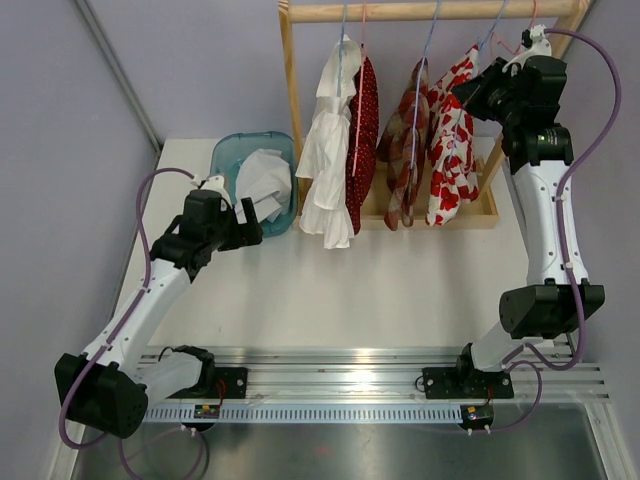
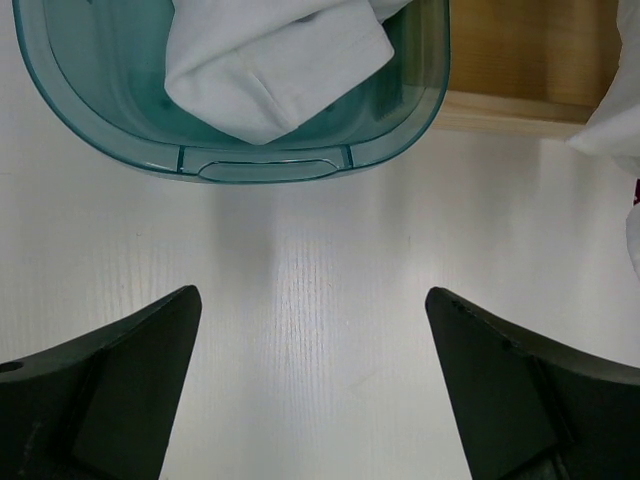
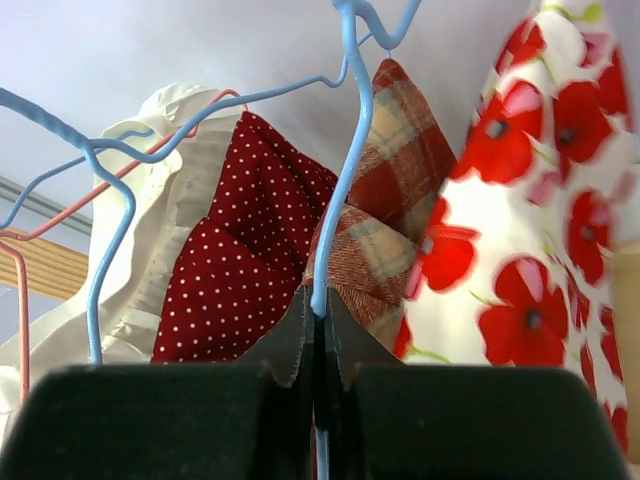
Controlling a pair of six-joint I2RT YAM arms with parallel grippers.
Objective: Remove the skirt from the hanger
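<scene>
Skirt not yet off, hanging on blue hanger pinched tight by right gripper; left gripper gaping, empty.

Plaid skirt hangs frm blue hanger.

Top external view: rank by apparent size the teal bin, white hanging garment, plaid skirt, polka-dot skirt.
1-2. White hanging garment and teal bin: they look about alike, so not ranked. The garment also hangs nearer the camera.
3. Plaid skirt.
4. Polka-dot skirt, partly hidden behind the white garment.
</scene>
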